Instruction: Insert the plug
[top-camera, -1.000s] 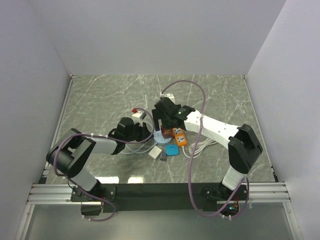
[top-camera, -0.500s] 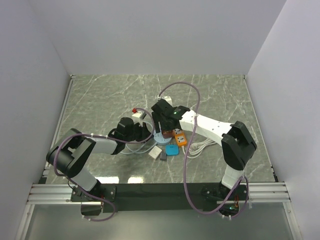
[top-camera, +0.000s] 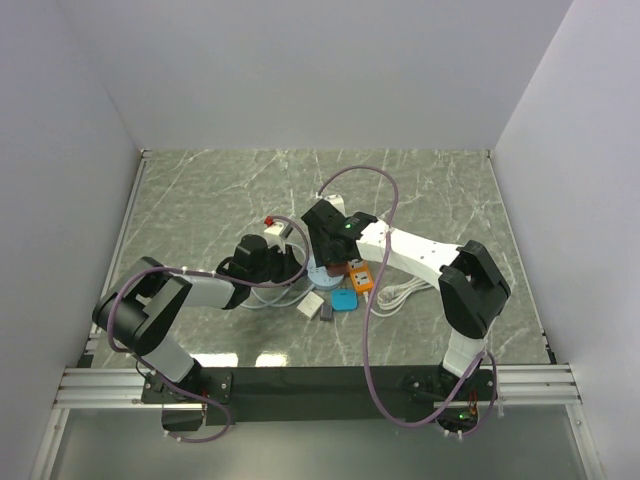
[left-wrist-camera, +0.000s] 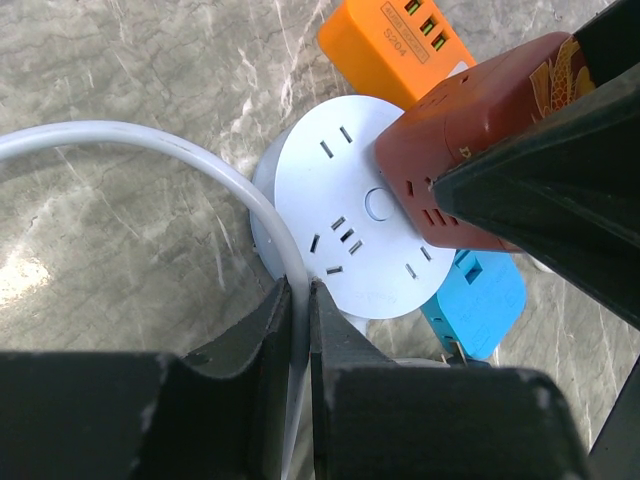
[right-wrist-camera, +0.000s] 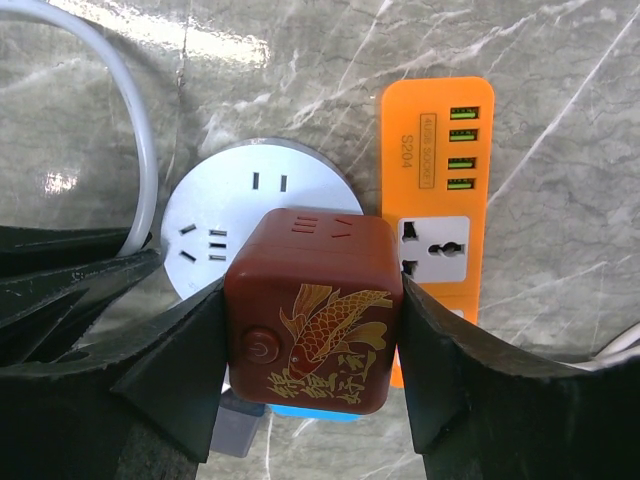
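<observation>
The plug is a dark red cube with a gold fish on it. It sits over the right part of a round white socket disc, and I cannot tell whether its pins are seated. My right gripper is shut on the cube, one finger flat against each side. In the left wrist view the cube overlaps the disc at its right edge. My left gripper is shut on the disc's white cable, just beside the disc. From above, both grippers meet at the disc.
An orange power strip lies against the disc's right side. A blue adapter is just below the disc. Small white and grey adapters lie nearby. A coil of white cable sits to the right, and a red-and-white piece lies behind the left gripper.
The right gripper's fingers have closed in from wide open onto the sides of the red cube, and the right arm has shifted slightly left. The left gripper has stayed put on the cable.
</observation>
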